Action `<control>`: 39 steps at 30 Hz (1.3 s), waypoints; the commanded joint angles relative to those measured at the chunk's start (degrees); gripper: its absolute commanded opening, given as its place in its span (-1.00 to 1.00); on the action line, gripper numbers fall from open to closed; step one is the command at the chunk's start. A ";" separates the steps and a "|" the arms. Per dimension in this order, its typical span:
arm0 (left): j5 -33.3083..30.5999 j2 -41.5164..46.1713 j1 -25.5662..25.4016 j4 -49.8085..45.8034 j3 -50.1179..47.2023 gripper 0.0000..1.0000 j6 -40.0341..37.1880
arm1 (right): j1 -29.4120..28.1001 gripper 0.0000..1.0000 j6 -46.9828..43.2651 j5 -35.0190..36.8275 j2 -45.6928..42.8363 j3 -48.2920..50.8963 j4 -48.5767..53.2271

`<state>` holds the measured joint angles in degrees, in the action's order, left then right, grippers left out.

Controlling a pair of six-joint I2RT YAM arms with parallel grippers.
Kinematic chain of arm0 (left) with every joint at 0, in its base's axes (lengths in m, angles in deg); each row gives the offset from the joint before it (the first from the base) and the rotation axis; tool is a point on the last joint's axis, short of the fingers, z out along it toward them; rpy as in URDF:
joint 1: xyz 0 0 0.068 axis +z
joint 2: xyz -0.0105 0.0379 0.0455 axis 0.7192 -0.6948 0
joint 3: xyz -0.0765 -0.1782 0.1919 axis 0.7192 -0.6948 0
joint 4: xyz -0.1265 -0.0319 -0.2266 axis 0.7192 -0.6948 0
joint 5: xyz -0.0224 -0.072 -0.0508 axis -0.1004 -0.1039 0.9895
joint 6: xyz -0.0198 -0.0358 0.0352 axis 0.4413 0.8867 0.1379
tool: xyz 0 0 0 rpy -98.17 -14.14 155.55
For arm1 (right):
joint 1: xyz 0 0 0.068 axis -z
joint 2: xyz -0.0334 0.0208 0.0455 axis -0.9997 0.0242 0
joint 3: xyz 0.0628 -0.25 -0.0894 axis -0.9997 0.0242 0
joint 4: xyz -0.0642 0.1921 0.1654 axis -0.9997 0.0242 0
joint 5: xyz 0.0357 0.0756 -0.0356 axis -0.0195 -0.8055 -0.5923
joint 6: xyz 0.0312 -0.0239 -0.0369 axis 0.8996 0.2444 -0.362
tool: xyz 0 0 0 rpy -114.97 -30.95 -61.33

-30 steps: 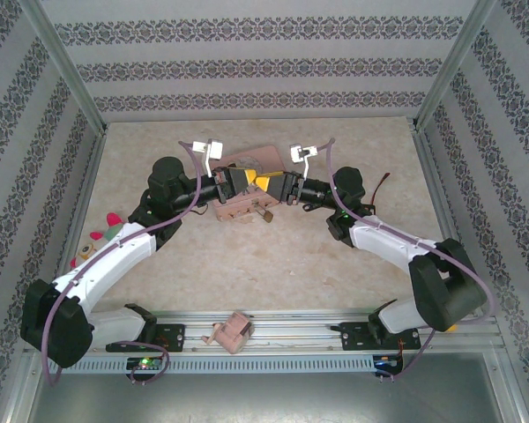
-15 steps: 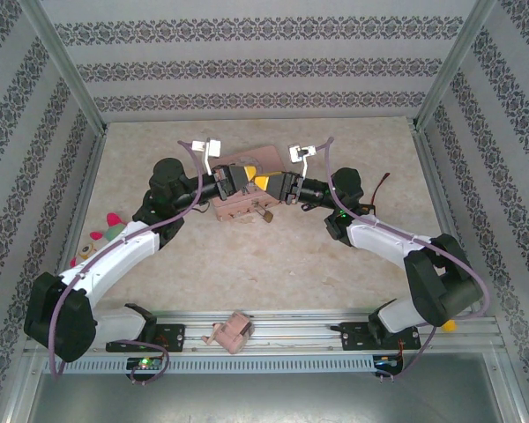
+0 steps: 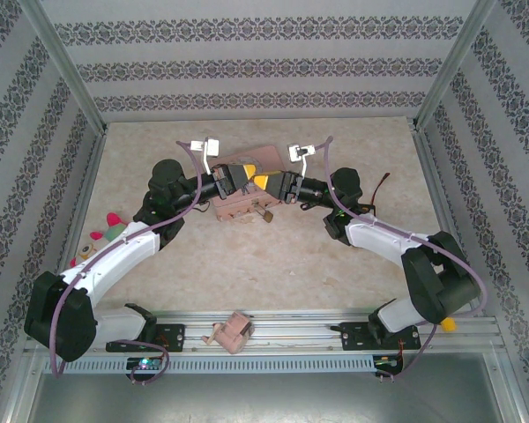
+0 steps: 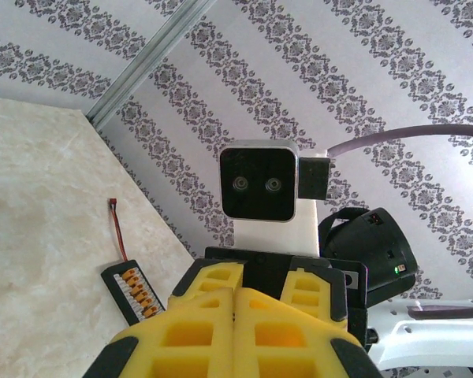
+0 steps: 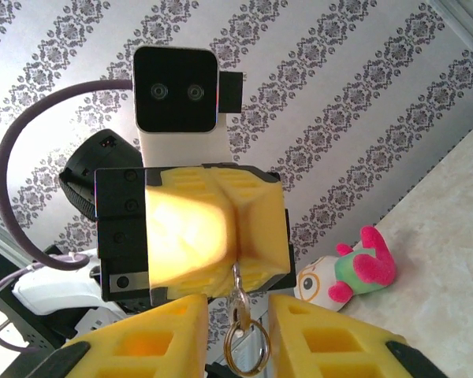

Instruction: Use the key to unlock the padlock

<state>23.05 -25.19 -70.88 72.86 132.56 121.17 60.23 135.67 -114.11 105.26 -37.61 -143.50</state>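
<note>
Table (image 3: pixel 273 264): beige, marbled, matt. Pink tin (image 3: pixel 238 210): boxy, set at centre of the top view. Left gripper (image 5: pixel 233 244): yellow ribbed pads pressed together, clamped on the key. Right gripper (image 5: pixel 238 311): matching pads parted, nothing gripped. Padlock (image 3: pixel 267 214): tiny, brass, at the tin's lower right corner. Key (image 5: pixel 236 277): thin dull-metal sliver at the left pad seam. Split ring (image 5: pixel 247 346): wire loop hung below, within the right pads' gap.

the tool fingers (image 4: pixel 292 339) are yellow, walls (image 3: pixel 264 62) grey damask-striped, table (image 3: pixel 291 256) beige marbled, toy (image 5: pixel 355 272) pink and green.
</note>
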 commanded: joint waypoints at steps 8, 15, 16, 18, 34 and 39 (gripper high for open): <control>-0.25 -0.83 0.81 5.95 -1.20 -1.00 2.08 | -1.06 -0.53 1.16 -0.70 1.80 -2.93 -5.15; -1.62 -1.06 1.24 7.52 -1.71 -1.00 2.80 | -1.06 -0.64 1.82 -1.02 2.42 -2.95 -5.94; -1.82 -1.05 1.33 7.86 -1.84 -1.00 2.92 | -1.04 -0.62 1.85 -0.90 2.42 -2.87 -5.98; -1.93 -1.05 1.37 8.27 -1.93 -1.00 3.19 | -1.06 -0.58 1.87 -0.79 2.54 -2.69 -5.97; -2.26 -1.20 1.59 9.18 -2.25 -1.00 4.01 | -0.97 -1.00 2.21 -0.50 2.86 -2.59 -6.48; -4.19 -0.58 1.72 8.28 -2.60 -0.35 4.59 | -0.30 -1.00 2.21 0.32 2.88 -1.82 -5.85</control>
<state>20.56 -26.06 -70.18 78.76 130.70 124.82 59.88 137.95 -113.82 107.75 -38.95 -146.71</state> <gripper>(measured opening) 0.217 0.049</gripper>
